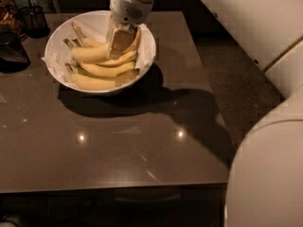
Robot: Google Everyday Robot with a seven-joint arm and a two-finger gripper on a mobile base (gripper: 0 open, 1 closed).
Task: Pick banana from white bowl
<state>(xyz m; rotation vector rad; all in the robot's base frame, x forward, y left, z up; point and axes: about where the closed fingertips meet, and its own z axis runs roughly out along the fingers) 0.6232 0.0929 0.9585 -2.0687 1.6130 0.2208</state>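
Yellow among several near-twins (106,71) in the white bowl (99,91) at the far left of the surface (142,141), the banana (92,54) lies just under the hand (121,41), whose grip cannot be told; the crowding may snag or dislodge it.

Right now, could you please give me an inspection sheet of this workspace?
Surface: dark glossy table with light glints on it.
Job's things: bowl at the table's far left, paper-lined, holding several bananas.
Clutter: mesh cup and a dark object at the left edge.
Grippers: gripper down in the bowl, over the bananas at its right side.
Cables: nothing seen.
Surroundings: floor to the right; the robot's white arm fills the right side.
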